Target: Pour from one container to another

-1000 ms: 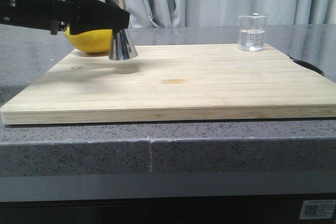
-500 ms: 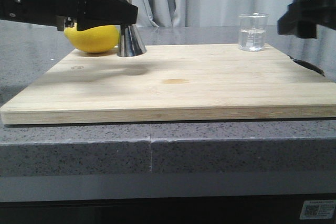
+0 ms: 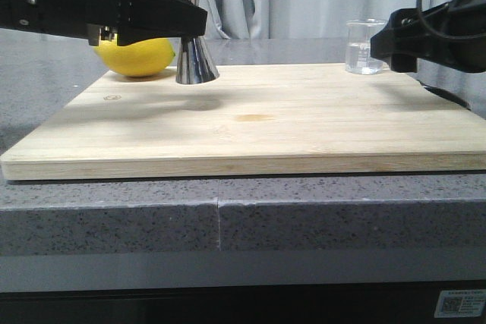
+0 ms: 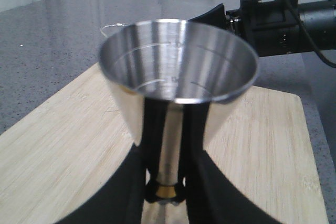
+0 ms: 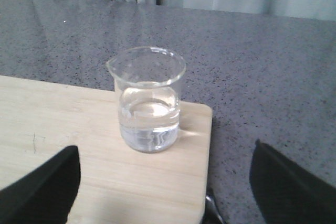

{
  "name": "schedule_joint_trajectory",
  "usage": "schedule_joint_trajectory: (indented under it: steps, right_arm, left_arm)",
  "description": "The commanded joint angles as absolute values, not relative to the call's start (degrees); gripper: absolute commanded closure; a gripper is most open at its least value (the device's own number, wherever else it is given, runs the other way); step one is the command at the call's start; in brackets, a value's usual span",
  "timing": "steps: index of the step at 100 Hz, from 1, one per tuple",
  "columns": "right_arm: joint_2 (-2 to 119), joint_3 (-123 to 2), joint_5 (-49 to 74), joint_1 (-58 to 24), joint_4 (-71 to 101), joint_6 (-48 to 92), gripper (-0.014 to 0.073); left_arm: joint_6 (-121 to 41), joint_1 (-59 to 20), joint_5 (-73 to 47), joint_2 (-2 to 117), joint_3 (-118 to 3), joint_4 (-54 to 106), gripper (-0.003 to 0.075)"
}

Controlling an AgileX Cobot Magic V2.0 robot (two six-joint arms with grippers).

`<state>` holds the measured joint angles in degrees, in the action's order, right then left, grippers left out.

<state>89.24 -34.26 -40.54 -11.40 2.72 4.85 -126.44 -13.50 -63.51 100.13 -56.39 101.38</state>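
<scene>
two grippers are at work: the left gripper [image 3: 194,24], clamped on the narrow gold waist of the polished steel jigger [image 3: 196,64], has carried it further inward past the lemon [image 3: 135,56], while the right gripper [image 5: 163,192], fingers spread wide and empty, has come in toward the clear glass beaker [image 5: 149,98]. it stands part-filled near the pale wooden board's [image 3: 250,123] far right corner on the speckled bench [image 3: 114,218], ungrasped, so pouring likely waits on that grasp.

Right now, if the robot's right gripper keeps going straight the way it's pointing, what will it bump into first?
Most likely the glass beaker. In the wrist view it stands straight ahead of the right gripper's open fingers, at the corner of the wooden board, with nothing in between.
</scene>
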Motion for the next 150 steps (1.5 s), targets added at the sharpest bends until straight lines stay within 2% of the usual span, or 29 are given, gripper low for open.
schedule_joint_trajectory:
  steps: [1, 111, 138, 150]
  right_arm:
    - [88.7, -36.6, -46.2, -11.5, 1.9, 4.7, 0.0000]
    - [101.1, -50.2, -46.7, -11.5, -1.5, 1.5, 0.0001]
    - [102.4, -50.9, -48.3, -11.5, -1.5, 1.5, 0.0142]
    - [102.7, -50.9, -48.5, -11.5, -1.6, 1.5, 0.0177]
  left_arm:
    - [-126.3, -14.1, -67.8, 97.6, -58.0, 106.1, 0.0732]
    - [-126.3, -17.0, -69.1, 97.6, -58.0, 105.9, 0.0739]
    - [-126.3, -17.0, -69.1, 97.6, -58.0, 105.7, 0.0739]
    - [-126.3, -17.0, -69.1, 97.6, -58.0, 105.7, 0.0739]
